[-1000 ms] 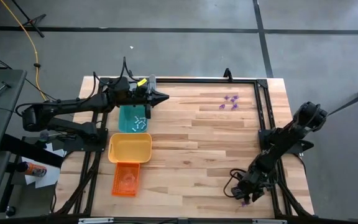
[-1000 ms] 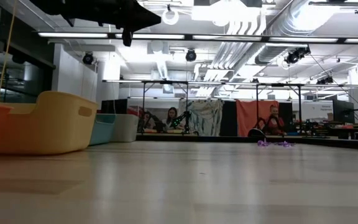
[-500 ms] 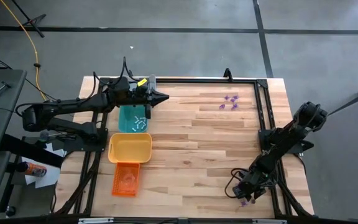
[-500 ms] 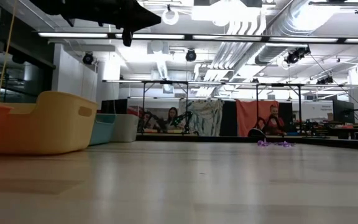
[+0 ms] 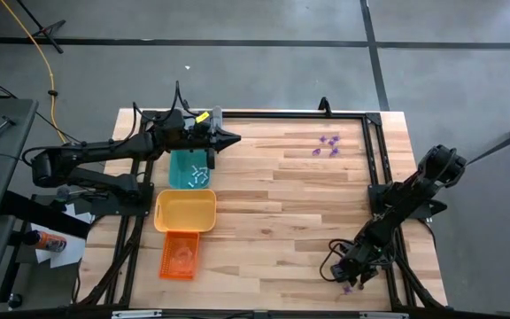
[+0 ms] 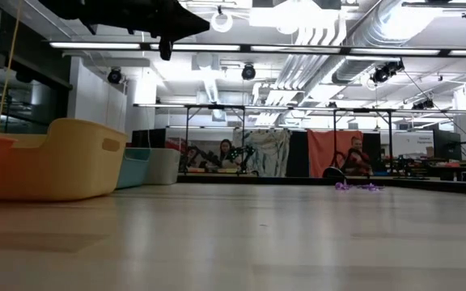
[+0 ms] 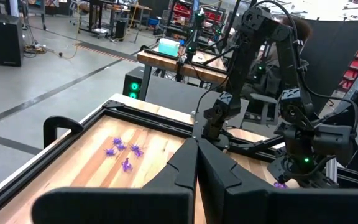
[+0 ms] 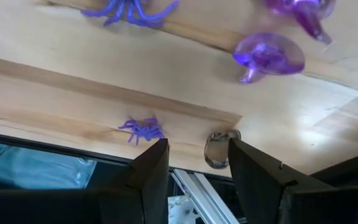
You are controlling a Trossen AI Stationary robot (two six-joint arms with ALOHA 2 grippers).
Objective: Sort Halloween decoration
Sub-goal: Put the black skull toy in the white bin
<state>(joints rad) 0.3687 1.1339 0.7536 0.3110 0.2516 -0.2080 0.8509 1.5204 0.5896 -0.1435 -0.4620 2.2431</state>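
Observation:
A cluster of purple trinkets (image 5: 327,146) lies on the wood near the table's far right corner, also visible in the left wrist view (image 7: 122,151). More purple trinkets lie at the near right corner: a small spider (image 8: 140,129), another spider (image 8: 129,9) and two translucent pieces (image 8: 269,53). Whitish pieces (image 5: 197,175) lie in the teal tray (image 5: 177,159). My right gripper (image 8: 194,163) is open and points down just above the small spider. My left gripper (image 7: 196,152) is shut and hovers over the teal tray's far end (image 5: 228,137), well above the table.
The yellow tray (image 5: 185,211) and the orange tray (image 5: 180,254) stand in a row near the table's left edge, nearer than the teal tray. A pale grey tray (image 6: 164,165) stands behind the teal one. A black frame rail (image 5: 374,151) borders the table. People sit in the room beyond.

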